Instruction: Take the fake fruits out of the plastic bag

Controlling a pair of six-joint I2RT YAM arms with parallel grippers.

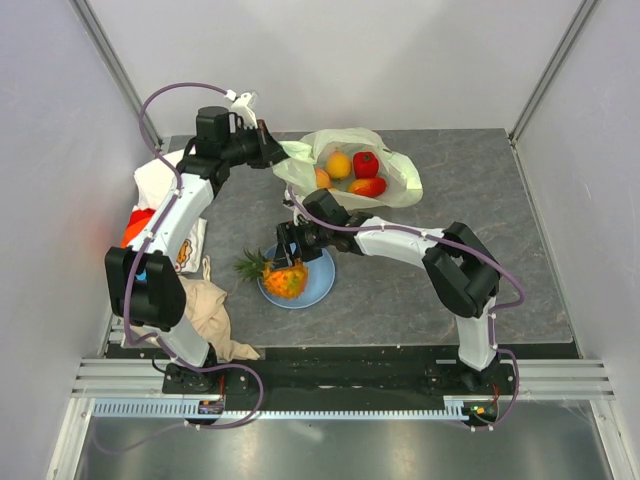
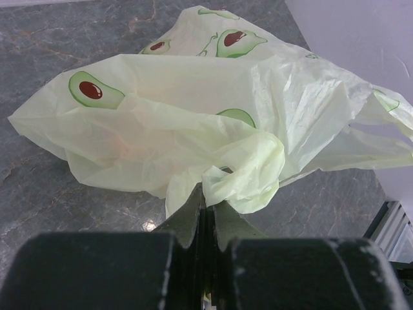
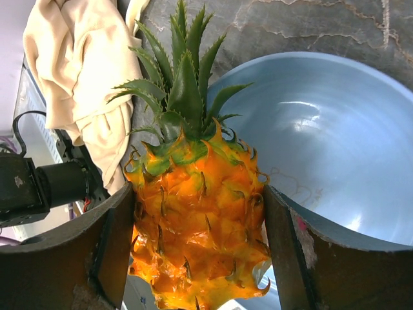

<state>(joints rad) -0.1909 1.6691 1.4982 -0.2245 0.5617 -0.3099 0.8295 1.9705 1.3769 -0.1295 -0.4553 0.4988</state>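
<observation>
So the plastic bag (image 1: 400, 172) sits at the back of the table (image 1: 480, 250) with its mouth open, and our left gripper (image 2: 205, 205) is pinched tight on a fold of its rim. The light-blue plate (image 3: 335, 142) is in front of it. Our right gripper (image 3: 200, 248) clamps the pineapple (image 3: 193, 213) over the plate. Inside the bag we see the red pepper (image 1: 366, 163), peach (image 1: 368, 186) and a yellow-orange round fruit (image 1: 338, 164).

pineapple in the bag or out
Out: the right hand grips the pineapple over the blue plate, away from the plastic bag.
</observation>
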